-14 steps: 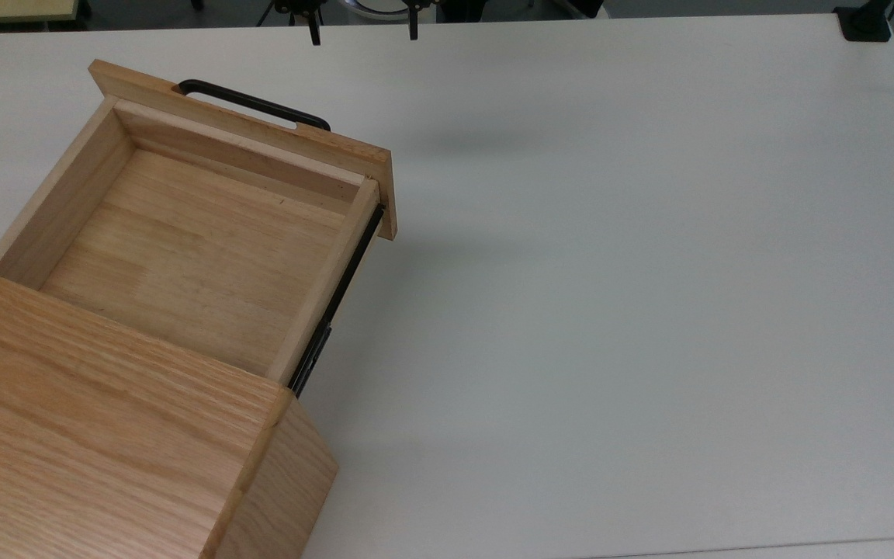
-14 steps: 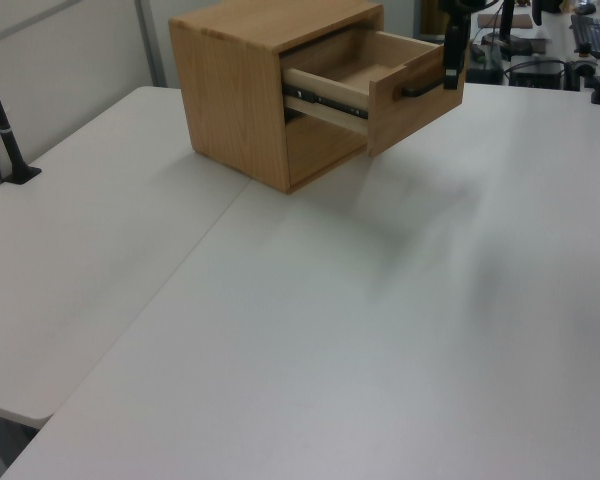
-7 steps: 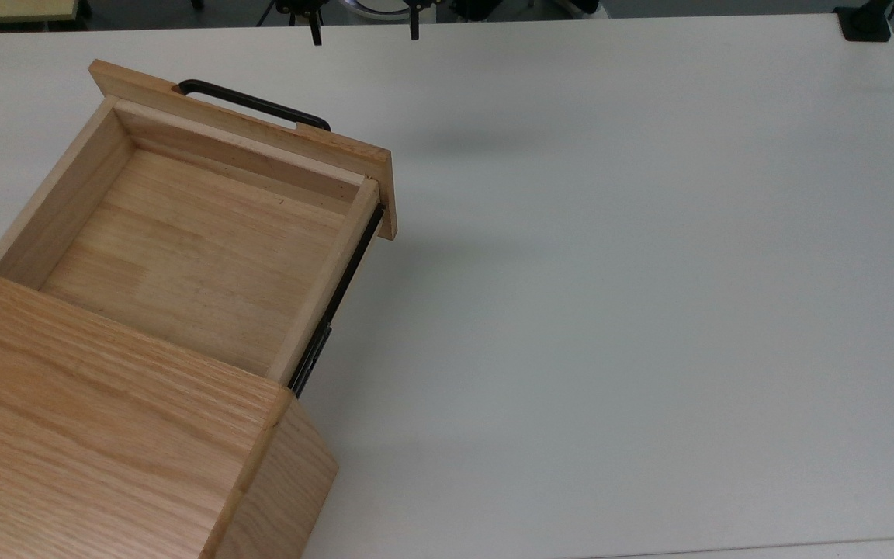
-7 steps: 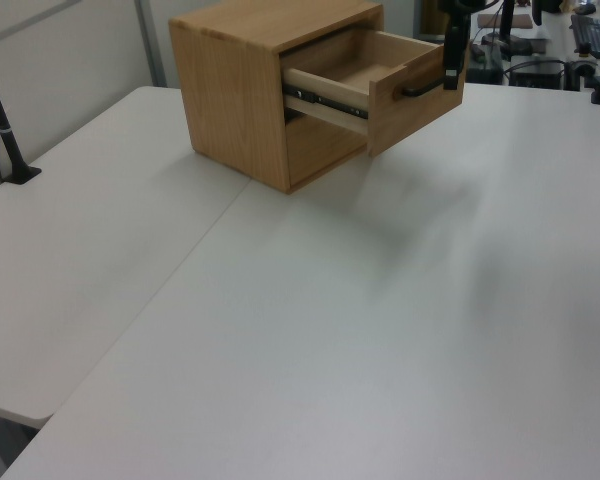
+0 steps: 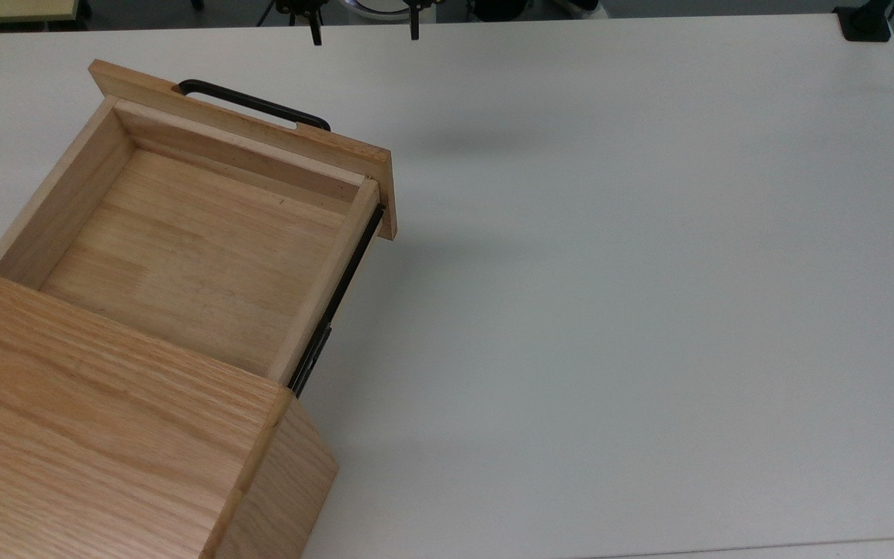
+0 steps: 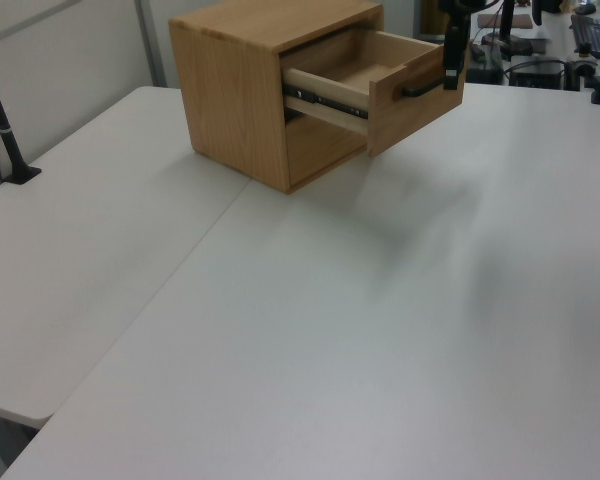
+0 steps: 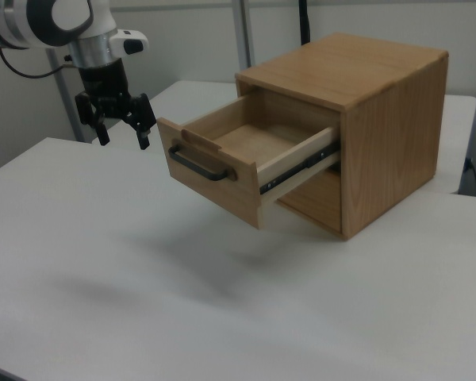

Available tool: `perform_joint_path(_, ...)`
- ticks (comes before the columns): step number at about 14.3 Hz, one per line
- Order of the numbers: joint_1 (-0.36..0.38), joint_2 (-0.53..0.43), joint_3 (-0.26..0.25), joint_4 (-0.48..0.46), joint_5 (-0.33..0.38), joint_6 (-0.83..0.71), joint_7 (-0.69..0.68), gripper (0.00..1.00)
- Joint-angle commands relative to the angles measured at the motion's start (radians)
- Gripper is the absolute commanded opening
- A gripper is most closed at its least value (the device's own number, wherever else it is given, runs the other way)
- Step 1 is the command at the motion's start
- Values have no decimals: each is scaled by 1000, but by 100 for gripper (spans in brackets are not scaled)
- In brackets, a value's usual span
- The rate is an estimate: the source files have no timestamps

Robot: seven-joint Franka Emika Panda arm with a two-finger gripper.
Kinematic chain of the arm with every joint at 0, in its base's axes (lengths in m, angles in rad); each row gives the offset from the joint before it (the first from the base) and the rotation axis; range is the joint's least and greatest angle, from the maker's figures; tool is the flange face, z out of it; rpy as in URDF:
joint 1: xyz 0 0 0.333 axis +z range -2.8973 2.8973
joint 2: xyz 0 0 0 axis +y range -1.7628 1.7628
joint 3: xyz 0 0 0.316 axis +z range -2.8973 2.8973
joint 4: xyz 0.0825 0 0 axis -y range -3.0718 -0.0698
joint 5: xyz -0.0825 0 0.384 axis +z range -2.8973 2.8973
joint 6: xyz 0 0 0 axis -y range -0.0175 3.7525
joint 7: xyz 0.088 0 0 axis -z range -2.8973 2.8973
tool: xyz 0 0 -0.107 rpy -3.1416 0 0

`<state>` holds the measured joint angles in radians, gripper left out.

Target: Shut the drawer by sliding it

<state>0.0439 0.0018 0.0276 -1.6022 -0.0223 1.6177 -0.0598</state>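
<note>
Drawer sat pulled well out of the cabinet, empty, front panel and black handle facing the open table, so a push on the panel would likely slide it along its rails. In the right view, drawer at centre, cabinet at 2 o'clock. Farther back at 10 o'clock, gripper hung above the table beside the handle end, apart from it, pointing straight down from a vertical wrist, fingers spread wide, holding nothing. Closing not yet begun.
</note>
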Motion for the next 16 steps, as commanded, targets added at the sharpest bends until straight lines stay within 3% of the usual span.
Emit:
perform_joint_path(1,-1,-16,2,-7,4,-27,14,100)
perform_joint_path(9,-45,-22,-9,-4,-8,-64,-60,100)
perform_joint_path(13,-79,-16,-23,-9,-10,-56,-8,100)
perform_joint_path(16,-84,-3,-24,-25,-10,-3,177,84)
